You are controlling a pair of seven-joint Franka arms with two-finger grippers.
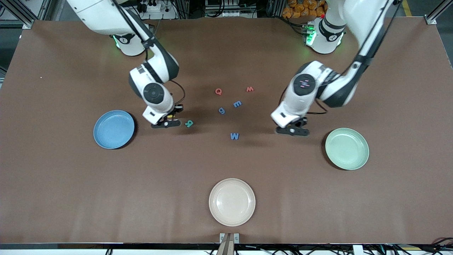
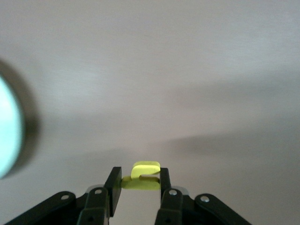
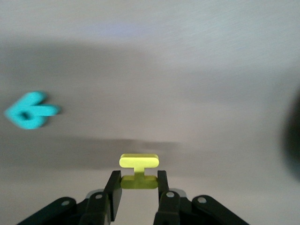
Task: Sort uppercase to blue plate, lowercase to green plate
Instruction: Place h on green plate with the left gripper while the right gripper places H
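My right gripper (image 1: 166, 124) is shut on the yellow H (image 3: 138, 161), held above the table between the blue plate (image 1: 114, 129) and the teal R (image 1: 189, 123); the R also shows in the right wrist view (image 3: 30, 111). My left gripper (image 1: 293, 131) is shut on the yellow h (image 2: 145, 168), held above the table beside the green plate (image 1: 347, 148), whose edge shows in the left wrist view (image 2: 7, 131). On the table between the arms lie the red Q (image 1: 218, 91), red w (image 1: 250, 89), blue m (image 1: 237, 104), blue g (image 1: 222, 111) and blue W (image 1: 234, 136). Both plates are bare.
A beige plate (image 1: 231, 202) sits at the table's middle, nearest the front camera. The brown table (image 1: 70, 194) stretches wide around the plates.
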